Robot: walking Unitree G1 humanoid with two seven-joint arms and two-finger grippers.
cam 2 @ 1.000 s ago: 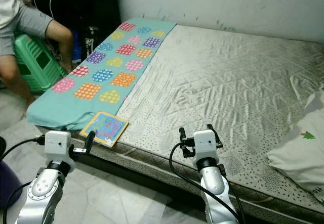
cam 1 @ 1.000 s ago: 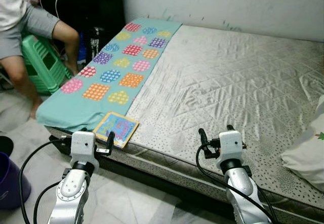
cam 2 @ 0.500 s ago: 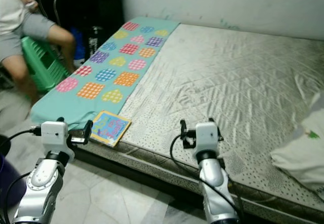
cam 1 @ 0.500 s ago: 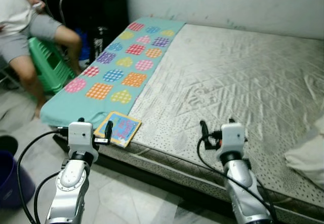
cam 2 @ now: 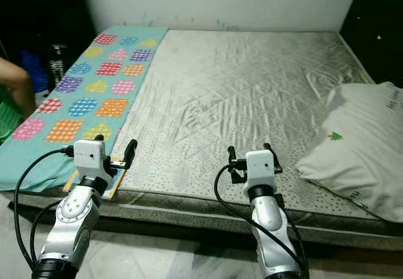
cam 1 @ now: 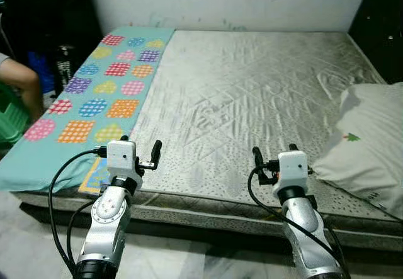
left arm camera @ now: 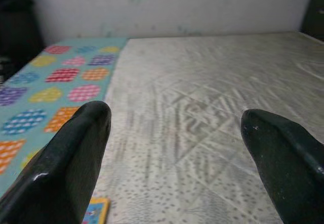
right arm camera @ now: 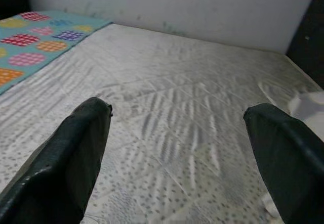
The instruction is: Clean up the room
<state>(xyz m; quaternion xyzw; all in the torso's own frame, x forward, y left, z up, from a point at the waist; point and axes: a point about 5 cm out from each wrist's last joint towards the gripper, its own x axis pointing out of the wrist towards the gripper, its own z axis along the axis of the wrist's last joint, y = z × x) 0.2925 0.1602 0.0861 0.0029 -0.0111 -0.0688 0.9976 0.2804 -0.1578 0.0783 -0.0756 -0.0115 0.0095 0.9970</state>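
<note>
A wide mattress (cam 1: 252,84) under a grey quilted sheet lies before me. A teal blanket (cam 1: 94,90) with coloured patches covers its left strip. A small colourful book (cam 1: 93,173) lies at the front left edge, partly hidden behind my left gripper (cam 1: 140,143). That gripper hovers open over the front edge, nothing between its fingers (left arm camera: 76,158). My right gripper (cam 1: 272,151) is also open and empty, held over the front edge further right. A white pillow (cam 1: 365,140) rests on the right side of the bed.
A person's knee (cam 1: 16,80) and a green stool (cam 1: 6,125) show at the far left. A pale wall (cam 1: 220,2) runs behind the bed. Dark items stand in the back left corner (cam 1: 60,58). Tiled floor (cam 1: 38,241) lies below the bed's front edge.
The camera has swung to the right: the person has slid almost out at the left and the pillow has come into fuller view. Both grippers stay open but have moved.
</note>
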